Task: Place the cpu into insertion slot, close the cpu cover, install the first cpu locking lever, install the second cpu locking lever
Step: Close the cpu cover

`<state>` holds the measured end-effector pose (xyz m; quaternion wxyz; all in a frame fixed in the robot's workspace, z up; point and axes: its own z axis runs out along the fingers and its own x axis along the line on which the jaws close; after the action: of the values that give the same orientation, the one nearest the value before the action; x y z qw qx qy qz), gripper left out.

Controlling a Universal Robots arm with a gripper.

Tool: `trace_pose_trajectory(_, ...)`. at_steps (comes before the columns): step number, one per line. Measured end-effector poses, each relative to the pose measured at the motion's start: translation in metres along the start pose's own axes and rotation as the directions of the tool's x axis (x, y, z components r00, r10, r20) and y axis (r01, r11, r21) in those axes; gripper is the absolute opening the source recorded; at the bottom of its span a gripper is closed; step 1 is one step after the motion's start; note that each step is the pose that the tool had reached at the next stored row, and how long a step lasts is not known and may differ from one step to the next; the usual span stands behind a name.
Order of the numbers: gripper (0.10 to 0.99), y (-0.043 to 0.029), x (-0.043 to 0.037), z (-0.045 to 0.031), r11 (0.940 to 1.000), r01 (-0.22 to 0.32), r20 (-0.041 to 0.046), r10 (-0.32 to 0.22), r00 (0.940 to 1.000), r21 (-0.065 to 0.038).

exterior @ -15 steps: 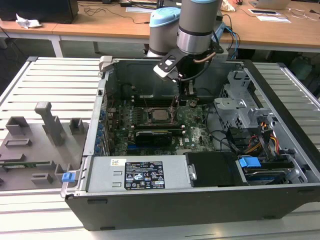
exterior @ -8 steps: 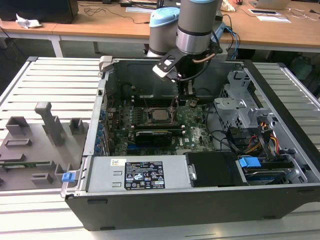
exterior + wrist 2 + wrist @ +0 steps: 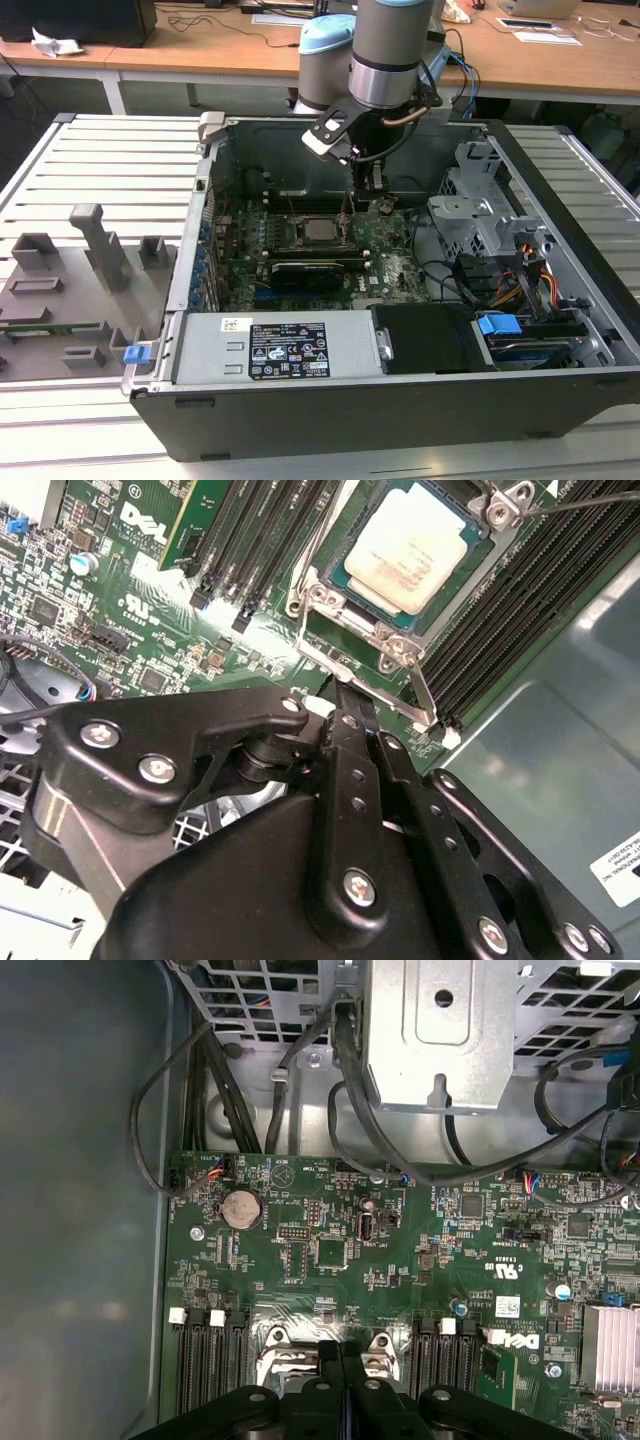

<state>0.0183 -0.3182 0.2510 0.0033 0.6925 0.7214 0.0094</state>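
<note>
Reaching down into an open computer case (image 3: 208, 210), the arm holds the tool (image 3: 350, 212) just beside the insertion slot (image 3: 298, 232) on the green circuit board (image 3: 392, 255). The cpu (image 3: 412, 545) lies flat in that slot, its pale metal top facing up, and in the exterior view the cpu (image 3: 319, 231) sits between banks of long black memory slots. The cpu cover (image 3: 392, 638) stands open as a silvery frame, tilted up at one side of the slot, with the chip left uncovered.

In the second wrist view the tool (image 3: 340, 702) has its two black fingers (image 3: 350, 740) drawn together, tips down at the raised, open cpu cover at one edge of the slot. Nothing is pinched between the tips; whether they touch the cover, I cannot tell. In the first wrist view the tool (image 3: 340, 1352) shows the same closed pair of fingers, meeting over the silvery edge of the slot.

A long black expansion card (image 3: 310, 270) stands near the slot, on the side toward the grey power supply (image 3: 270, 350). A round coin battery (image 3: 240, 1210) sits on the circuit board (image 3: 330, 1250), and black cables run from the board toward a metal drive cage (image 3: 440, 1030). The case rests on a slatted grey surface (image 3: 110, 150), with grey plastic holders (image 3: 100, 245) at the exterior view's left
</note>
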Motion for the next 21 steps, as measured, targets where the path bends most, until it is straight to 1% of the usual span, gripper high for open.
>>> trace_pose_trajectory(15, 0.106, -0.0059, 0.0002, -0.0001, 1.0000, 0.000, -0.0001, 0.000, 1.0000, 0.000)
trace_pose_trajectory(21, 0.106, -0.0100, 0.0004, 0.0000, 1.0000, 0.000, 0.0000, 0.000, 1.0000, 0.000)
